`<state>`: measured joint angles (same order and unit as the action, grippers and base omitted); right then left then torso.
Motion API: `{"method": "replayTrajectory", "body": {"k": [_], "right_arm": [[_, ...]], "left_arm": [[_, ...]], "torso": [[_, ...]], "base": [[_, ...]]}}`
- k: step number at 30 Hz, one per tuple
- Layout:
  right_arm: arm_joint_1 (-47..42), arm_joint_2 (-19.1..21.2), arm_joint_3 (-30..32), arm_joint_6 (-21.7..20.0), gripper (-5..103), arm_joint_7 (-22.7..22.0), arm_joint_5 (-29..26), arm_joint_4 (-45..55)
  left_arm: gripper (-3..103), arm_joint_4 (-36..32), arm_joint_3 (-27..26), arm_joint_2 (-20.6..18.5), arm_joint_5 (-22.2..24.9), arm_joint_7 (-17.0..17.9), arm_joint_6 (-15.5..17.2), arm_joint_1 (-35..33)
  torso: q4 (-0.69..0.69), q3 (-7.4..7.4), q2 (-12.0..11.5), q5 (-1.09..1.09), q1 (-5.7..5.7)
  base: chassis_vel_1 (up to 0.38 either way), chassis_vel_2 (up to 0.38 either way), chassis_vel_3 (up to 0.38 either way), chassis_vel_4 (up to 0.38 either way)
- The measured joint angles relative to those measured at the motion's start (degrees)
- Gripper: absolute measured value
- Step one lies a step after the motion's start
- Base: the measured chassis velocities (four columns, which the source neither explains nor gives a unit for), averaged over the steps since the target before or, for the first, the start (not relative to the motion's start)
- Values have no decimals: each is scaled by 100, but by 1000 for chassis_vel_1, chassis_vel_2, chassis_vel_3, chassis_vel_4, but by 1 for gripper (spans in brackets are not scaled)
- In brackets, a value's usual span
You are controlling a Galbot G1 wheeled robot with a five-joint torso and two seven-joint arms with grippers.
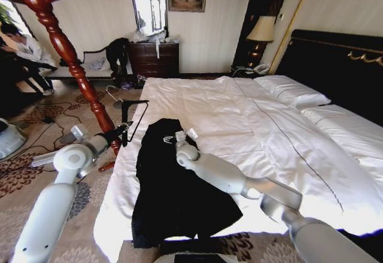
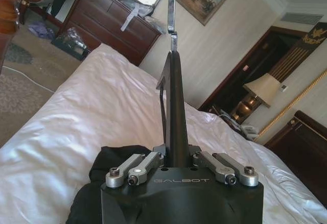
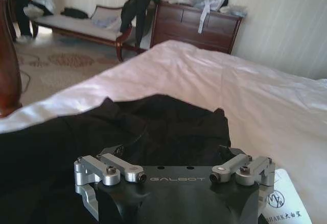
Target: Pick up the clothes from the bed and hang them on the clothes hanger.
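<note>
Clothes flat on bed, directly under right tool.

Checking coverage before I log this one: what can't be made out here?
Stand: top cut off by head view's upper edge; base behind left arm.
Jacket: part of it hidden behind right arm in head view.
Hanger: hook cut off by left wrist view's top edge.

A wide bed with a plain white duvet and a tall black headboard fills the room's right side. A large black, slightly shiny garment lies spread near its left edge. Two white pillows rest against the headboard.
</note>
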<state>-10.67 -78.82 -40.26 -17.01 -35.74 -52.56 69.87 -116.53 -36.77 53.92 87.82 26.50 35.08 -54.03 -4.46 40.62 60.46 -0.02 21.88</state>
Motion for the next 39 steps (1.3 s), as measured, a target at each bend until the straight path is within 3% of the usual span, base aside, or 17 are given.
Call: {"method": "replayTrajectory", "body": {"k": [3, 10, 15, 18, 21, 24, 27, 29, 30, 31, 36, 39], "right_arm": [[27, -95, -30, -28, 100, 56, 12, -249], [-116, -173, -295, -52, 102, 274, 779, -920], [-226, -171, -338, -40, 82, 403, 1014, -1121], [-251, -180, -348, -79, 77, 394, 1005, -1159], [-256, -214, -348, -142, 61, 301, 985, -1229], [-255, -225, -322, -147, 55, 258, 987, -1259], [-244, -215, -260, -83, 39, 261, 994, -1320], [-244, -214, -251, -62, 39, 275, 998, -1333], [-244, -207, -206, 40, 28, 363, 1004, -1386], [-244, -204, -170, 132, 28, 433, 1004, -1421], [-249, -149, -18, 521, 6, 800, 910, -1536], [-253, -106, 43, 673, 1, 994, 836, -1587]], "left_arm": [[18, -84, -17, 23, -4, 30, 14, -39], [18, -392, -204, 6, 48, 94, 38, -269], [18, -539, -340, -21, 59, 101, 43, -449], [18, -565, -371, 5, 51, 101, 53, -511], [18, -562, -375, 21, -5, 102, 55, -554], [18, -558, -377, 17, -15, 107, 55, -570], [18, -562, -395, 4, -14, 116, 57, -632], [18, -562, -396, 5, -16, 117, 58, -645], [18, -563, -404, 19, -27, 121, 61, -700], [18, -562, -411, 35, -51, 122, 61, -749], [18, -549, -445, 103, -178, 86, 62, -1002], [18, -516, -446, 124, -236, 66, 62, -1070]], "torso": [[-1, 0, 0, 1, 0], [-1, 0, 0, 1, 0], [0, -1, 0, 2, 0], [1, 0, 0, 2, -1], [0, -1, 0, 2, 0], [0, 0, 0, 2, -1], [0, -1, 0, 2, 0], [0, 0, 0, 2, -1], [-1, -1, 0, 2, 0], [-1, 0, 0, 2, -1], [0, 0, 0, 2, -1], [1, 0, 0, 2, 0]], "base": [[0, 0, 0, 0], [0, 0, 0, 0], [0, 0, 0, 0], [0, 0, 0, 0], [0, 0, 0, 0], [0, 0, 0, 0], [0, 0, 0, 0], [0, 0, 0, 0], [0, 0, 0, 0], [0, 0, 0, 0], [0, 0, 0, 0], [0, 0, 0, 0]]}}
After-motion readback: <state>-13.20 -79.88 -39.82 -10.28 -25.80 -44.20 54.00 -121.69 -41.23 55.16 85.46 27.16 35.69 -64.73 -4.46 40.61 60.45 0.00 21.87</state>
